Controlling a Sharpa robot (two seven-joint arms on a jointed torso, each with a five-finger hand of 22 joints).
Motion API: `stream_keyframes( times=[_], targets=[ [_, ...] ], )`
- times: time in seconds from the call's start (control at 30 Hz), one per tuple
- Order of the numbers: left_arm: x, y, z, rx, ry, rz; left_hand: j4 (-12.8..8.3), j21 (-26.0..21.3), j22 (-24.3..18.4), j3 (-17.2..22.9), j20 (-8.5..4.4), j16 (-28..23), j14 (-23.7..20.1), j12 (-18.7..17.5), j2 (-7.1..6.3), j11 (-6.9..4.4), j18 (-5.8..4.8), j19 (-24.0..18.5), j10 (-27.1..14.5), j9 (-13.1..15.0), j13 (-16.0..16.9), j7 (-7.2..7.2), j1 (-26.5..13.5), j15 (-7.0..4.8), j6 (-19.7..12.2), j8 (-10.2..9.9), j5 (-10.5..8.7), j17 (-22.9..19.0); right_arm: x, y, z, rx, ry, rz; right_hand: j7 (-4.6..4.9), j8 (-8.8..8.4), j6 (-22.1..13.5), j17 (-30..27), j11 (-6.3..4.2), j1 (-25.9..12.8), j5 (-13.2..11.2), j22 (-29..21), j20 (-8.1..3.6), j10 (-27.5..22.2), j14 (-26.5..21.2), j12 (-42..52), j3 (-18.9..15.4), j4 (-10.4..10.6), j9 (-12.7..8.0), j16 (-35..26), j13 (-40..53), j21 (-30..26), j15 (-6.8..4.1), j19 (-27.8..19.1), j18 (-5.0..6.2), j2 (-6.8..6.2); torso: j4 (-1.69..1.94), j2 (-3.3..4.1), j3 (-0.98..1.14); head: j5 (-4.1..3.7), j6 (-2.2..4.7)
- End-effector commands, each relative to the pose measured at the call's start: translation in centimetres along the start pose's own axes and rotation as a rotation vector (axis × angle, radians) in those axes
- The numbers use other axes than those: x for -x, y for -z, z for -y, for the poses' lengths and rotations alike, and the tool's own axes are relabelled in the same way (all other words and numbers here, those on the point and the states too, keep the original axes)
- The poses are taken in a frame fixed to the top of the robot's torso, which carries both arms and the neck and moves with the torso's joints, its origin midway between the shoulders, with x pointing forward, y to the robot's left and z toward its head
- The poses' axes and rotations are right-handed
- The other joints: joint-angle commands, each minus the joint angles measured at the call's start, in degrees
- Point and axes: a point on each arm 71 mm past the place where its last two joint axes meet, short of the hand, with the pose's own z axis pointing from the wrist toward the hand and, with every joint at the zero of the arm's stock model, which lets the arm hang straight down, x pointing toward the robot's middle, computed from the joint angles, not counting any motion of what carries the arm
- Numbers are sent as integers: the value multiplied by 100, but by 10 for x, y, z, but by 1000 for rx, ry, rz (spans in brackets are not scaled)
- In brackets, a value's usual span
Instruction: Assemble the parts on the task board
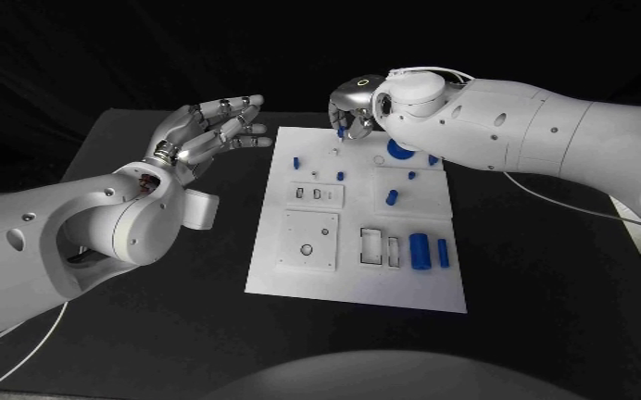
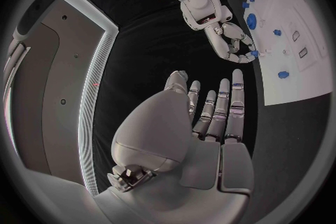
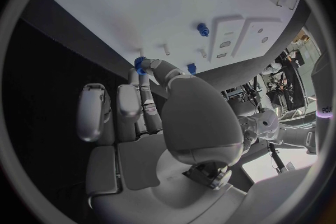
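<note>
A: What is the left hand [image 1: 203,133] doing?

B: Nothing much. It hovers off the left edge of the white board [image 1: 307,275], fingers spread, holding nothing, probably kept clear so the other arm has room.

A: And on the board itself?

B: Blue pieces are scattered across it: a small peg [image 1: 341,176] near the middle, another [image 1: 392,197] beside it, two cylinders [image 1: 421,250] lying toward the near right, and a gear [image 1: 399,149] at the far side.

A: And the right hand [image 1: 354,115]?

B: It reaches down at the board's far edge, fingertips pinching a small blue part [image 3: 140,64] just above the surface, apparently ready to seat it.
</note>
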Motion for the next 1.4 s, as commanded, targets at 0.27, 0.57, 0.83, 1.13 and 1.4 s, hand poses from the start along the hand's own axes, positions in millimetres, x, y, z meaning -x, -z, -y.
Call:
stream_keyframes(
  times=[0.27, 0.57, 0.83, 1.13, 1.4],
  targets=[
    [-3, -1, 1, -10, 4, -20, 3, 14, -8, 34, -2, 21, -28, 20, -12, 14, -57, -30, 6, 5, -8, 47, 65, 28, -2, 22, 31, -5, -7, -3, -2, 1, -7, -28, 6, -43, -45, -27, 1, -48, -31, 25, 1, 45, -60, -56, 32, 13, -2, -35, 9, -46, -10, -69, 0, 5, 11, 4, 4, -13, 33],
    [-3, -1, 1, -8, 5, -23, 3, 13, -9, 39, -2, 23, -30, 22, -11, 18, -60, -35, 5, 4, -9, 50, 66, 31, -4, 22, 31, -6, -15, -5, -6, 0, -10, -40, 8, -66, -63, -48, 4, -31, -31, 8, 2, 42, -74, -87, 47, -2, -2, -51, 8, -67, -9, -91, 6, -2, 19, 10, 11, 20, 16],
    [-2, -2, 0, -7, 4, -21, 3, 12, -9, 43, -1, 25, -32, 24, -11, 23, -63, -39, 5, 4, -9, 57, 66, 35, -5, 22, 31, -7, -20, -4, -4, -24, -6, -68, -164, -374, -361, -309, 119, -59, -196, -141, 44, -294, -255, -425, 127, -25, -95, -224, -36, -238, 67, -277, 49, -97, 7, 15, 2, 26, -11],
    [-1, -3, -1, -6, 3, -20, 3, 12, -10, 45, -1, 26, -33, 24, -10, 26, -65, -42, 4, 4, -10, 62, 67, 38, -6, 22, 31, -7, -21, 1, -1, -22, -14, -43, -464, -951, -883, -693, 227, -93, -1106, -374, 174, -1091, -574, -971, 7, -4, -408, -470, -40, -568, 184, -575, 126, -170, 5, 2, 9, 33, -22],
    [1, -1, -2, -7, 2, -14, 2, 11, -10, 48, 0, 27, -34, 24, -11, 30, -67, -46, 0, 3, -10, 66, 68, 40, -10, 20, 31, -8, -18, 16, 3, 19, -46, 67, -644, -1138, -1209, -854, 247, -135, -1920, -483, 226, -1515, -713, -1171, -509, 187, -716, -576, 33, -807, 222, -691, 164, -153, -7, 5, 3, 56, 24]
  ],
)
